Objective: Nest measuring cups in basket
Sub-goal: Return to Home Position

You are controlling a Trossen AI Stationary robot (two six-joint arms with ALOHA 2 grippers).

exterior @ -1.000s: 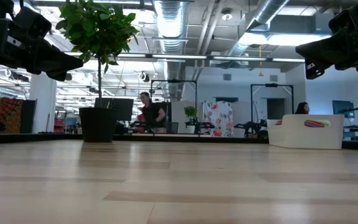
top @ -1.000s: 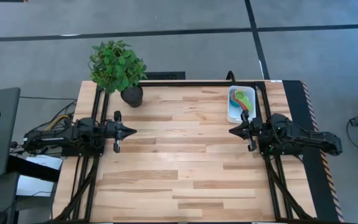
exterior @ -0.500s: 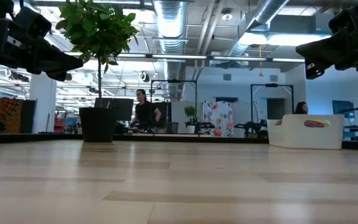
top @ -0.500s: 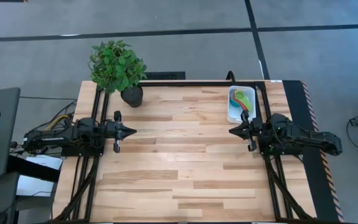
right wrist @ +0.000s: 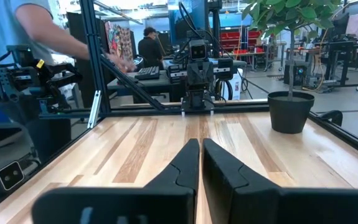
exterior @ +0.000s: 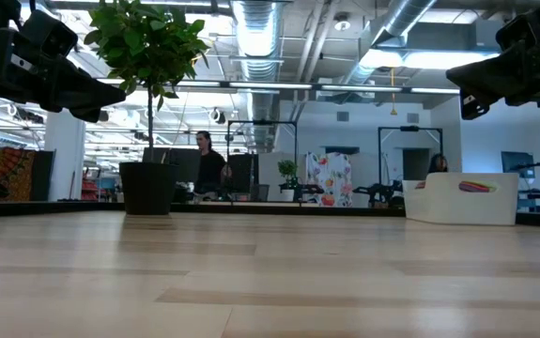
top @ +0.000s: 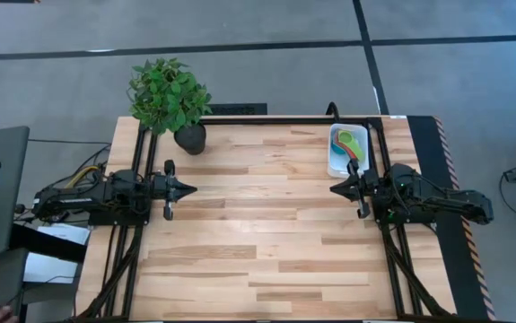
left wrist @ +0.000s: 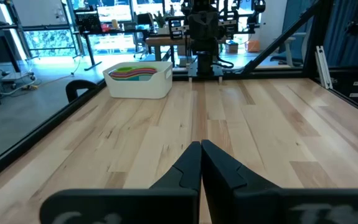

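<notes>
The white basket [top: 347, 149] stands at the table's far right corner, its bottom on the wood; the coloured measuring cups [top: 348, 141] lie stacked inside it, and their rims show in the left wrist view [left wrist: 132, 73] and the low view [exterior: 473, 186]. My left gripper [top: 193, 188] hovers shut over the table's left side. My right gripper [top: 332, 188] hovers shut over the right side, just near of the basket. Neither touches anything.
A potted plant in a dark pot [top: 189, 137] stands at the far left of the table. Bare wood [top: 258, 224] lies between the two grippers. A person's arm [right wrist: 73, 43] shows beyond the table's left end, and people sit in the room behind.
Both arms have kept still and the basket and cups have not moved. People in the room behind the table have shifted, and a person's hand has come into view beyond the table's left end.
</notes>
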